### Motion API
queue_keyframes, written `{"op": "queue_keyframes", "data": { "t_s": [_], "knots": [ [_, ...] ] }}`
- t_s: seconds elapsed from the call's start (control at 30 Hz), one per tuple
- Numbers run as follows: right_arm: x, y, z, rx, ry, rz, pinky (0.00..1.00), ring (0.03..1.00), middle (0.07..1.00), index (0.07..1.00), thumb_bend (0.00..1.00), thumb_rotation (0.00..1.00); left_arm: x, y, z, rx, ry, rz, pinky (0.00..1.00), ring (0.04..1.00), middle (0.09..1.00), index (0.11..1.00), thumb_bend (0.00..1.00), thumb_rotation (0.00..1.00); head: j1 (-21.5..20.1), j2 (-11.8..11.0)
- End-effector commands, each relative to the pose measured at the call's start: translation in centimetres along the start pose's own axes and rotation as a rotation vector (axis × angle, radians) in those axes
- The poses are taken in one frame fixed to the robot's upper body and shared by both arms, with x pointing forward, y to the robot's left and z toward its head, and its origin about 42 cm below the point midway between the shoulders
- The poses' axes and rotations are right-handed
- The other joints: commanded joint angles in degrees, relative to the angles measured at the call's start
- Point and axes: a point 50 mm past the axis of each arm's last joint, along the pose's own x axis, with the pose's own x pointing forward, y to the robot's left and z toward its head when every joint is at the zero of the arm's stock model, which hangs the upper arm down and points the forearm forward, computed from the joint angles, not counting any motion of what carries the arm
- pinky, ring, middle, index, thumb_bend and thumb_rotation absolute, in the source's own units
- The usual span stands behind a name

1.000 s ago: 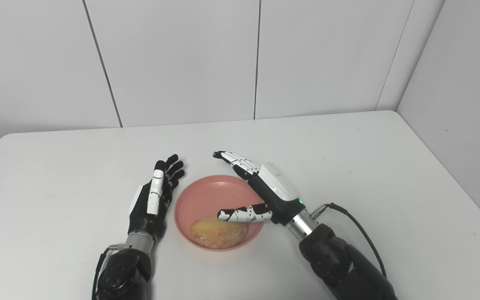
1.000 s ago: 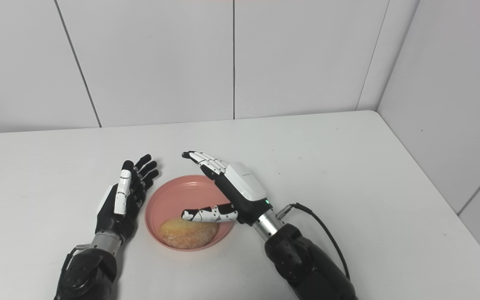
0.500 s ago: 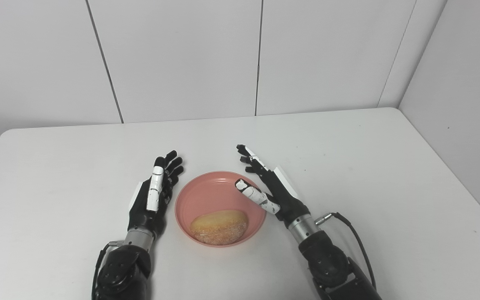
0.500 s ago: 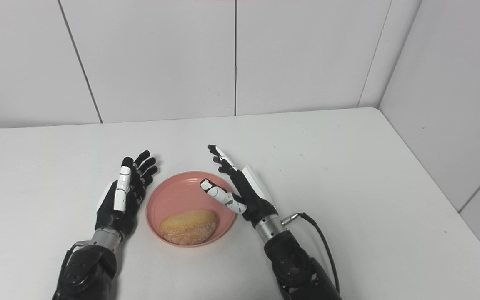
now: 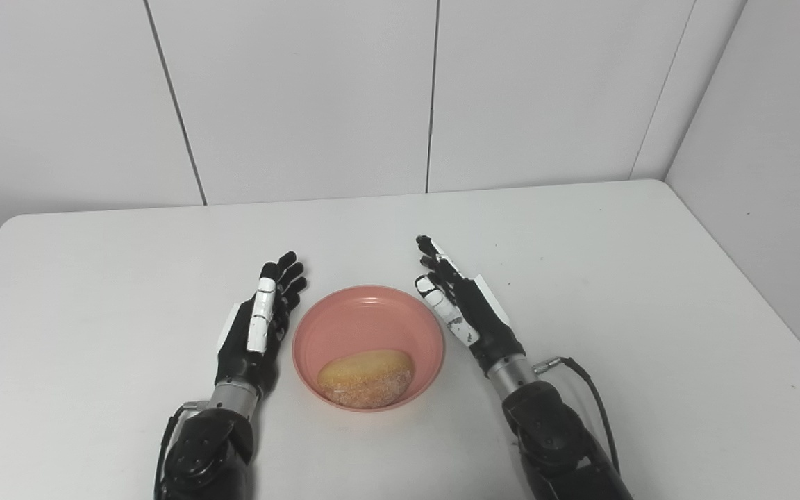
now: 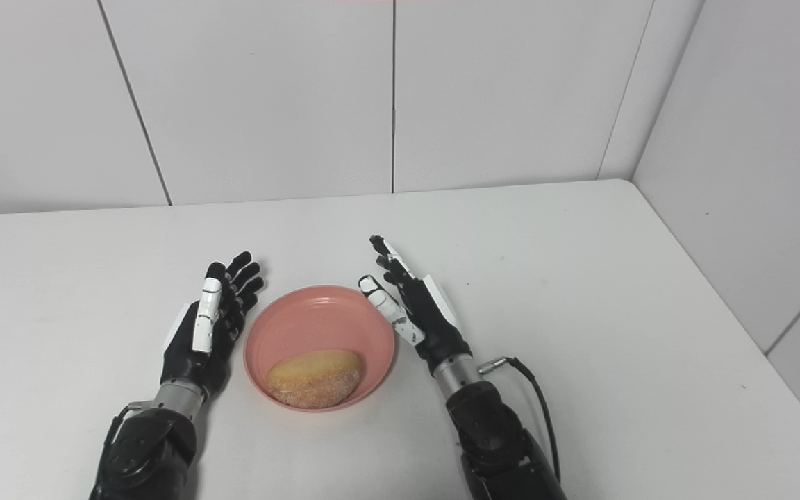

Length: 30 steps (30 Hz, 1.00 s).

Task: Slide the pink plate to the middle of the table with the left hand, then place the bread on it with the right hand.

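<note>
Landmark: the round pink plastic plate sits on the white rectangular table, around the middle of the table in view and roughly midway between its left and right sides.

Bread: the golden-brown oval bread roll lies inside the pink plate, on the part of its floor nearest the robot, touching the plate's near wall. The far half of the plate is bare.

Left hand: the black-and-white left hand stands just to the left of the pink plate, set on its edge with the palm turned towards the plate. Its fingers are stretched out and a little apart, pointing away from the robot past the plate's far-left rim. It holds nothing. Whether its side touches the rim cannot be told; it is very close.

Right hand: the black-and-white right hand stands just to the right of the pink plate, also on edge, palm facing the plate. Its fingers are extended and spread, its white-tipped thumb leaning towards the plate's far-right rim. It is released and empty, apart from the bread, which lies to its left and nearer the robot.

Bread and hands: the roll lies between the two wrists, lower in the picture than both sets of fingertips, with neither hand touching it.

Surroundings: white panelled walls rise behind and to the right of the table.
</note>
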Motion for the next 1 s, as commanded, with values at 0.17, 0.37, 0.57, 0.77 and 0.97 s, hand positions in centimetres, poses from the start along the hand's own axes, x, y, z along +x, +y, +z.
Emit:
{"op": "queue_keyframes", "data": {
  "t_s": [0.17,0.37,0.57,0.77,0.97],
  "knots": [
    [0.9,-0.4,1.1,0.062,-0.044,-0.046,0.98,0.999,1.0,0.999,0.66,1.0,0.8,-1.0,1.5,-0.005,-0.084,-0.006,1.0,0.95,0.947,0.904,0.66,1.0,2.26,0.12],
    [0.3,-0.6,0.9,0.048,-0.033,-0.059,1.0,1.0,1.0,1.0,0.66,1.0,0.7,-1.2,1.3,-0.01,-0.082,-0.001,1.0,0.969,0.955,0.914,0.66,1.0,4.07,-0.03],
    [-0.2,-0.8,0.7,0.101,-0.032,-0.072,1.0,1.0,1.0,1.0,0.67,0.98,0.7,-1.9,1.0,0.009,-0.11,0.001,1.0,0.993,0.979,0.942,0.67,0.99,7.5,-0.6],
    [-0.6,-1.0,0.6,0.18,-0.013,-0.07,1.0,1.0,1.0,1.0,0.65,0.99,0.7,-2.5,0.6,0.038,-0.114,0.005,1.0,1.0,1.0,0.998,0.71,1.0,8.64,-0.95],
    [-0.8,-1.1,0.6,0.244,0.004,-0.056,1.0,1.0,1.0,1.0,0.63,0.97,0.7,-2.7,0.5,0.045,-0.112,0.027,1.0,1.0,1.0,1.0,0.71,1.0,8.79,-1.17]
  ]
}}
